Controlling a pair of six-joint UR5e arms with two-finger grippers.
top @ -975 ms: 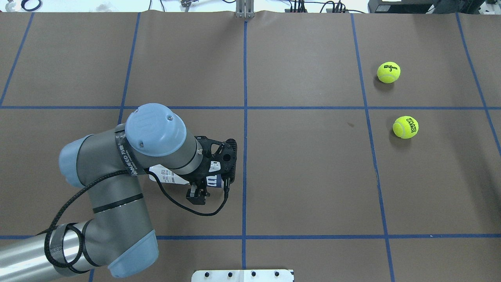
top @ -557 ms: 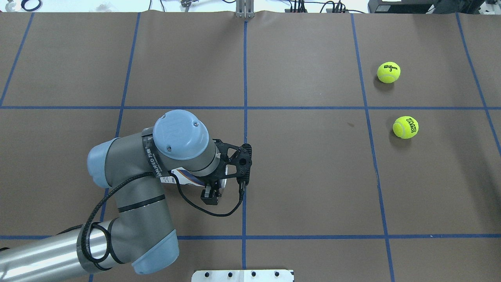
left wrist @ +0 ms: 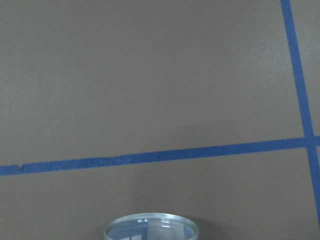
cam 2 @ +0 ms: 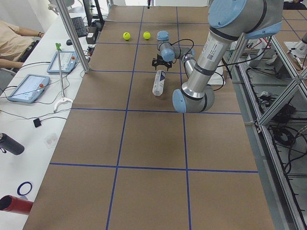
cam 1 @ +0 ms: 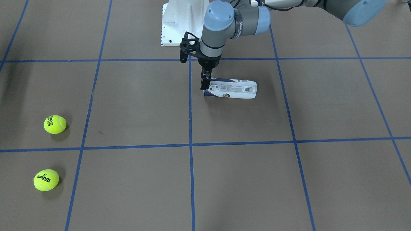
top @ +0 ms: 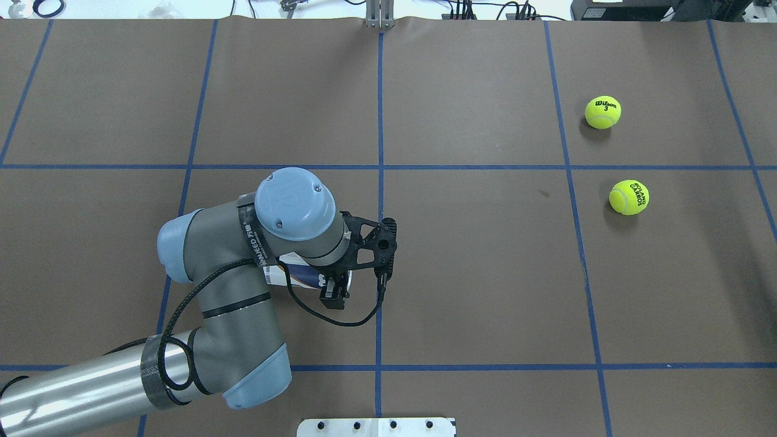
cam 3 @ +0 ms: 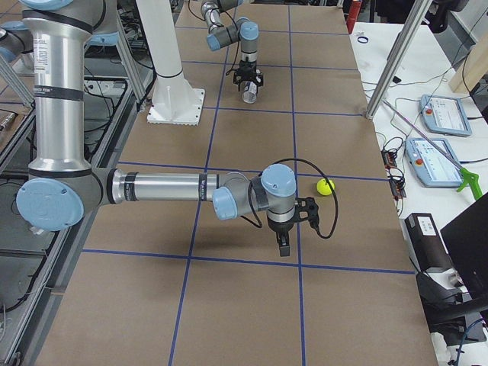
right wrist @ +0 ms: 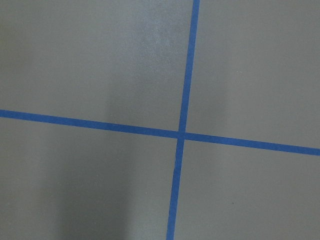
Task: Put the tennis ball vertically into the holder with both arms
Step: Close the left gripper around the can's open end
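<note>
the holder lies on its side on the worktop, mouth end under the left tool. that tool is apart; whether the right tool is apart or clamped cannot be told. a rim pinch could slip, or the round tube could roll away. one tennis ball reads "wilson 3", the other tennis ball "roland garros". the holder's print is too small to read.

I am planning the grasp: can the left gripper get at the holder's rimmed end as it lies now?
Probably yes. The holder lies on its side with nothing beside it, and the left gripper hangs right at that end, pointing down. It is open, not closed on the rim.
</note>
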